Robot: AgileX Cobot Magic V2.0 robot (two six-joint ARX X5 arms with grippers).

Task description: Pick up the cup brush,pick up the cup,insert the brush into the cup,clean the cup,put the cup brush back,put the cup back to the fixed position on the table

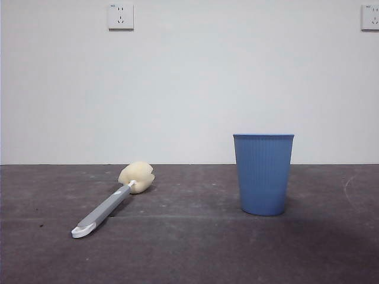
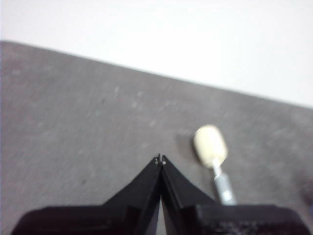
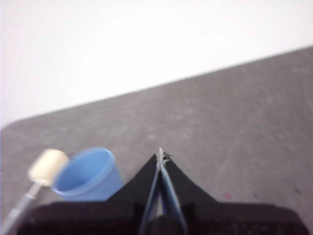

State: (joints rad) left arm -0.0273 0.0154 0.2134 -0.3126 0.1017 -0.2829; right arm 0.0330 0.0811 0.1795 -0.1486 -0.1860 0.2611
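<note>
no brand, label or readable writing showed on anything; the two wall sockets [image 1: 121,16] high on the white wall [image 1: 189,89] carried only tiny marks too small to read.

the only container was the cup [image 1: 263,174], a blue ribbed tumbler that stood upright on the table [image 1: 189,248], mouth up, toward the right of the front view. from that level view its inside could not be seen. in the right wrist view the cup [image 3: 88,175] appeared from above and blurred; what showed of its inside was plain blue, with nothing visible in it.

the cup brush [image 1: 112,199] lay flat on the table, well apart from the cup and to its left in the front view. its cream sponge head pointed toward the wall and its grey handle ran toward the camera, ending in a white tip. the left wrist view showed the cup brush [image 2: 211,147] with its sponge head and a short piece of the grey handle, lying near that arm's jaws but not touching them.

the left gripper [image 2: 160,159] hung above the bare table with its jaws pressed together, gripping nothing. the right gripper [image 3: 161,156] also had its jaws closed together on nothing, held above the table well away from the cup, not touching it. neither arm showed in the front view.
</note>
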